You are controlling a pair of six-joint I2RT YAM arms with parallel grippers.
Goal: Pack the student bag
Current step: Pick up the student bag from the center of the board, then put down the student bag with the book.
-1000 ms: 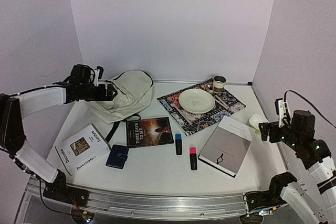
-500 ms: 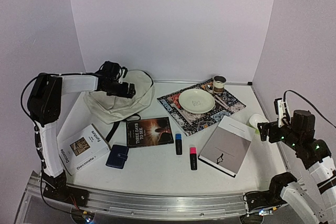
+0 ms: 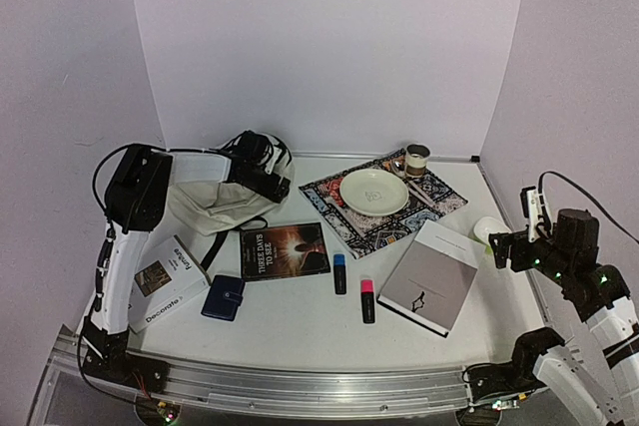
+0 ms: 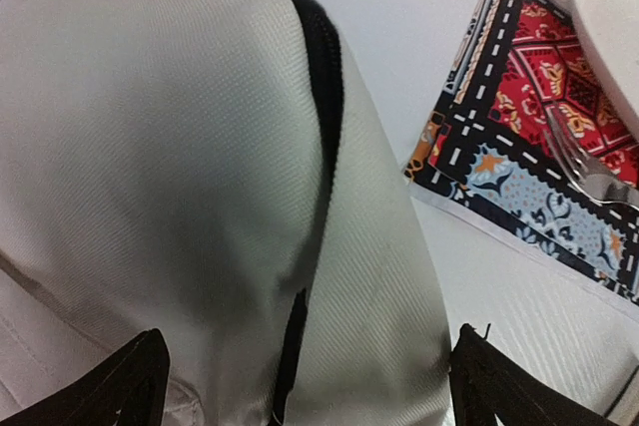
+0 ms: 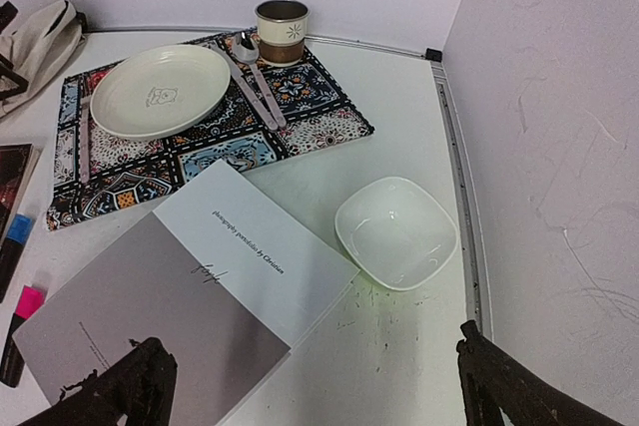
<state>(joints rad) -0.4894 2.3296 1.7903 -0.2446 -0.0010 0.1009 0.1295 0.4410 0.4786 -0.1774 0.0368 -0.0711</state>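
Note:
The student bag (image 3: pixel 215 199), cream fabric with black zipper trim (image 4: pixel 324 77), lies at the back left of the table. My left gripper (image 3: pixel 272 183) hovers over the bag's right end, close above the fabric. In the left wrist view the bag (image 4: pixel 180 147) fills the left and middle of the frame, and the gripper (image 4: pixel 310 386) is open with its fingers wide apart and nothing held. My right gripper (image 3: pixel 502 247) is open at the table's right edge. In the right wrist view it (image 5: pixel 319 391) hangs above bare table between a grey-and-white book (image 5: pixel 180 286) and a white bowl (image 5: pixel 396 231).
A dark book (image 3: pixel 285 249), a white "Decorate" book (image 3: pixel 160 283), a navy wallet (image 3: pixel 223 297), a blue highlighter (image 3: pixel 339 273) and a pink highlighter (image 3: pixel 367 300) lie at the front. A patterned placemat (image 3: pixel 444 197) holds a plate (image 3: pixel 373 192), cutlery and a cup (image 3: pixel 416 160).
My left arm has swung rightward across the bag, from its left side to its right end. The right arm has stayed put.

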